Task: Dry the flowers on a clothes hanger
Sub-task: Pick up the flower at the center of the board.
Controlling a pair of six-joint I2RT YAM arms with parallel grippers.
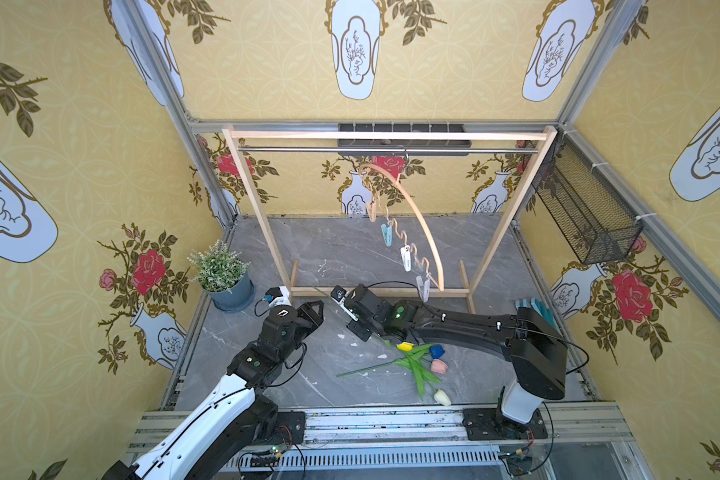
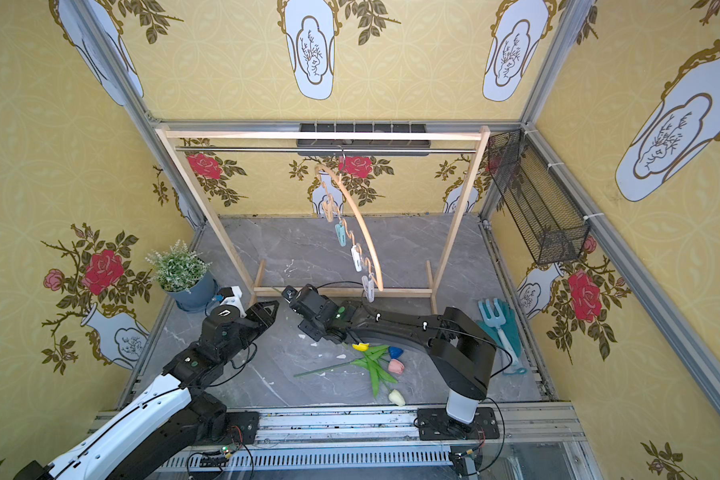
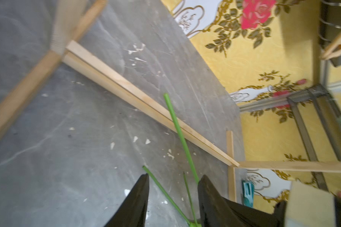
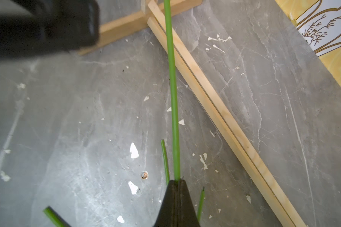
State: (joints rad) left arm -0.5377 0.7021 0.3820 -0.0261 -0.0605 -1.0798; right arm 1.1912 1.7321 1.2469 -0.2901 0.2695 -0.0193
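Right gripper [image 4: 178, 181]: jaws clenched on one flower stem [image 4: 172, 88] projecting ahead. Left gripper [image 3: 174, 176]: jaws released, stems [image 3: 183, 140] between them. Recommend a firm hold while raising the stem tip to a clothes hanger [image 1: 424, 222] clip [image 1: 423, 287].

Grey marbled surface [image 1: 350, 249], in both top views. Standing on it: potted plant [image 1: 221, 270] at centre left and wooden rack [image 1: 260, 216] across the middle. Lying on it: flowers [image 1: 415, 365] at lower centre, teal garden fork [image 2: 500, 332] at right.
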